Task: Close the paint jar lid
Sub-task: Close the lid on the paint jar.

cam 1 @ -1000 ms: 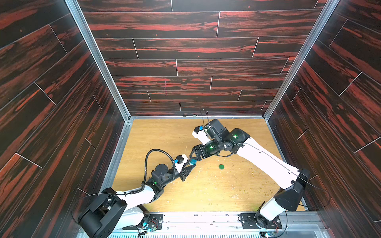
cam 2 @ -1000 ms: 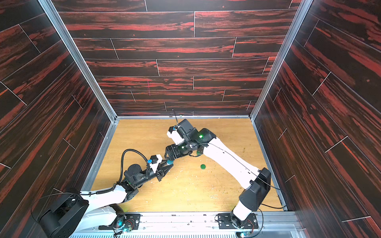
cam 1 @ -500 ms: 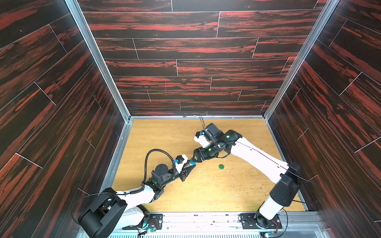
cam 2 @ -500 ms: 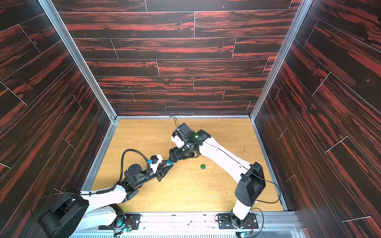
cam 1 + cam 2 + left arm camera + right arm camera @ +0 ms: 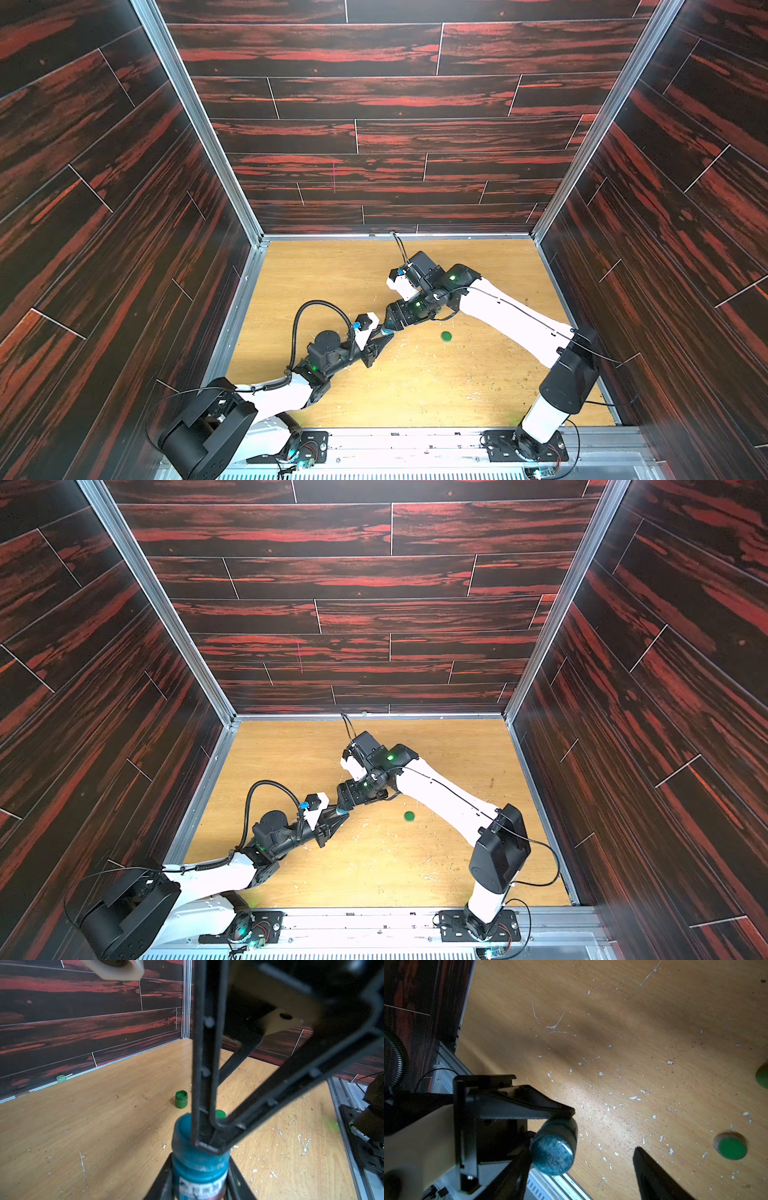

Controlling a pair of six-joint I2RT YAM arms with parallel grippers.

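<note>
Teal paint jar [image 5: 199, 1167] is pictured clamped above the wooden table [image 5: 332, 270] by the closed left gripper [image 5: 381, 336], its lid [image 5: 552, 1153] flanked by the spread jaws of the right gripper [image 5: 392, 324], a green cap [image 5: 446, 336] left lying apart.

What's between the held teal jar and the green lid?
Right wrist view: past the teal jar, one open right jaw, then paint-flecked table to the green lid.

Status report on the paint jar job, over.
Left claw shut on teal paint jar. Right claw open at its lid. Open green jar and loose green lid stand clear.
</note>
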